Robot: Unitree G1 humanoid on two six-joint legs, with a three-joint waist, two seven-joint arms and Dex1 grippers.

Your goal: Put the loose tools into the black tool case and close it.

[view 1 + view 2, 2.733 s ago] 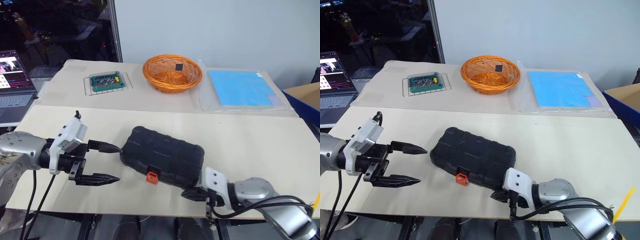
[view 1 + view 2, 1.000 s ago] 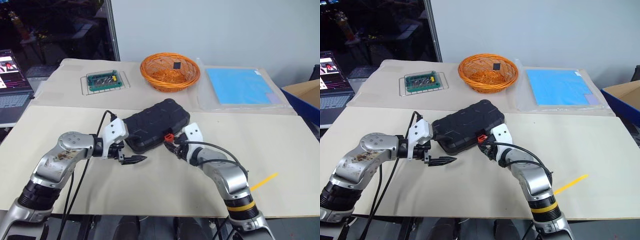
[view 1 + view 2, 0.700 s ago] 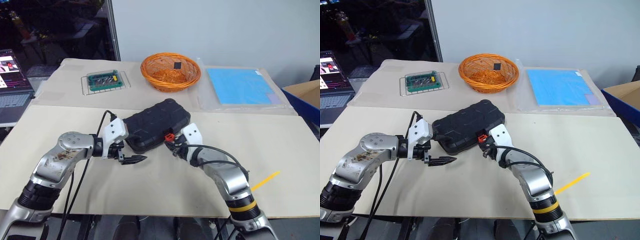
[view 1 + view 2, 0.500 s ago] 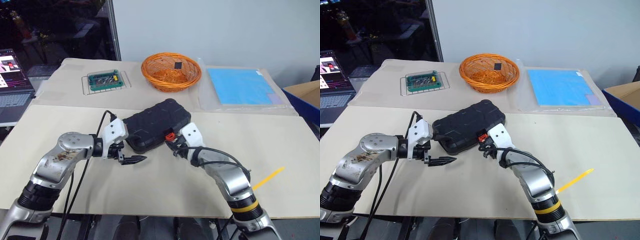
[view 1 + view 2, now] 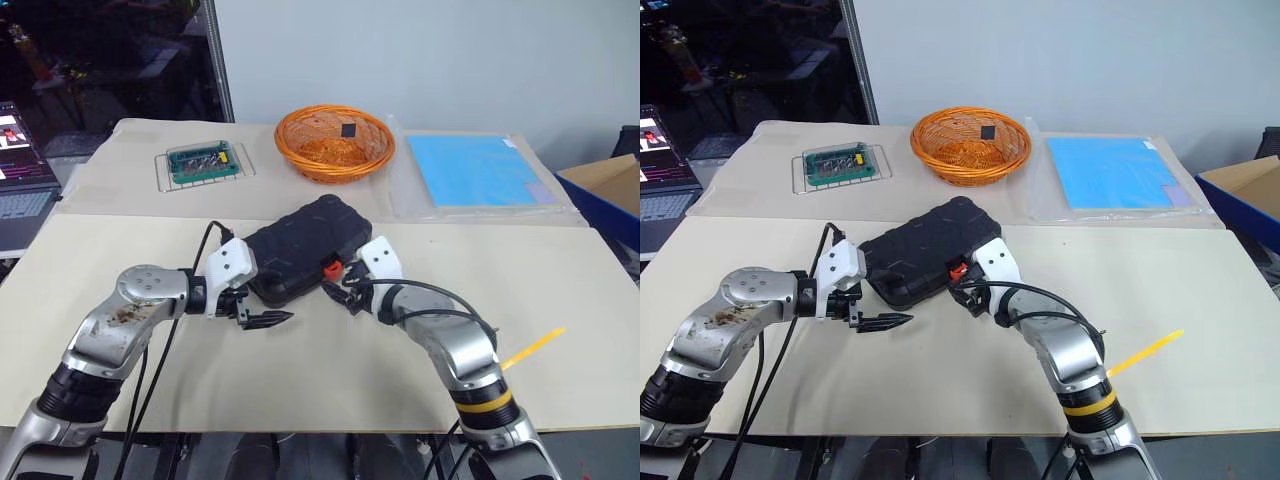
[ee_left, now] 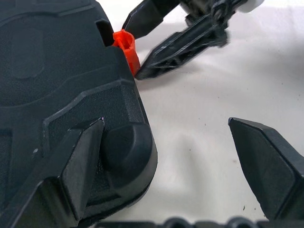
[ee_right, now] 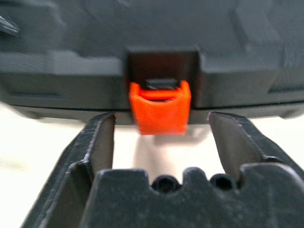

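The black tool case [image 5: 302, 248] lies shut on the near table [image 5: 560, 390], set at a slant, with its orange latch [image 7: 160, 108] on the front edge facing the robot.

Left gripper [image 5: 268, 304] — at the case's near-left corner. Fingers spread wide: in the left wrist view one finger [image 6: 71, 175] lies against the rounded corner of the case, the other [image 6: 270, 166] stands well off it over bare table. Nothing is between them but that corner.

Right gripper [image 7: 161, 142] — at the front edge, right at the latch. Fingers apart, one on each side of the latch; in the right wrist view neither pad touches it. The latch hangs below its recess in the case edge. Whether it is fully snapped I cannot tell.

On the far table: an orange wicker basket [image 5: 335, 142] with a small dark square inside, a green circuit board [image 5: 204, 163] on a wire rack to its left, and a blue sheet [image 5: 474, 171] to its right. A yellow strip [image 5: 532, 347] lies on the near table, right of the right arm. A laptop [image 5: 22, 190] sits at the far left.
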